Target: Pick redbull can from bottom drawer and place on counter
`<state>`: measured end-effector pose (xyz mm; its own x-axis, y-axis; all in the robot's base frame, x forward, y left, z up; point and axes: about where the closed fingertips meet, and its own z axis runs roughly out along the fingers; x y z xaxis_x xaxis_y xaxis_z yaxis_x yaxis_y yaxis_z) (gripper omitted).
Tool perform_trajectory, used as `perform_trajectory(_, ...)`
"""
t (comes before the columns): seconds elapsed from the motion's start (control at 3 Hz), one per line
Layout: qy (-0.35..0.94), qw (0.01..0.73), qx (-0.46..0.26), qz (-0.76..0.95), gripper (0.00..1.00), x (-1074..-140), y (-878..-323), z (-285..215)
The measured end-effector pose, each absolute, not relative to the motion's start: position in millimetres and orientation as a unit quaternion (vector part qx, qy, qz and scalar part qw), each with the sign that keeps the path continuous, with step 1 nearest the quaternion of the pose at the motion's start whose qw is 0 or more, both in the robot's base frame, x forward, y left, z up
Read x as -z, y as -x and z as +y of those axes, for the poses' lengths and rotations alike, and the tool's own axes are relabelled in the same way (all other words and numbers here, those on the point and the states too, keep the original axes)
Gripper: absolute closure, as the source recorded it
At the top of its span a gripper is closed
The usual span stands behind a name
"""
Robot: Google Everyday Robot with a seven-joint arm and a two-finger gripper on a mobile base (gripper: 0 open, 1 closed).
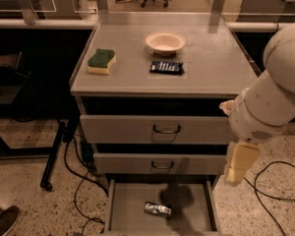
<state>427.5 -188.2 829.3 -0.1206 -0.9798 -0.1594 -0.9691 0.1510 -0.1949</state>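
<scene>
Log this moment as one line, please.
redbull can: lying in open bottom drawer | hand: right of middle drawer, apart from can | counter: no can yet

Three drawers point(157, 129); one each of can point(158, 209), bowl point(165, 42), sponge point(102, 61), packet point(166, 67), and tool point(241, 162) beside drawers.

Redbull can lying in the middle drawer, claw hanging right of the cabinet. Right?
No: the camera view shows the redbull can lying in the bottom drawer, not the middle one. The claw does hang right of the cabinet.
</scene>
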Motion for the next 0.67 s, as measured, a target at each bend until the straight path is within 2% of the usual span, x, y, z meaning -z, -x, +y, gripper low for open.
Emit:
perform_trajectory(0.33, 0.631, 0.107, -0.001, 0.768, 0.0, -772.4, -429.1, -167.4)
perform_trajectory(0.67, 0.619, 0.107, -0.001, 0.778, 0.0, -772.0, -427.2, -168.4)
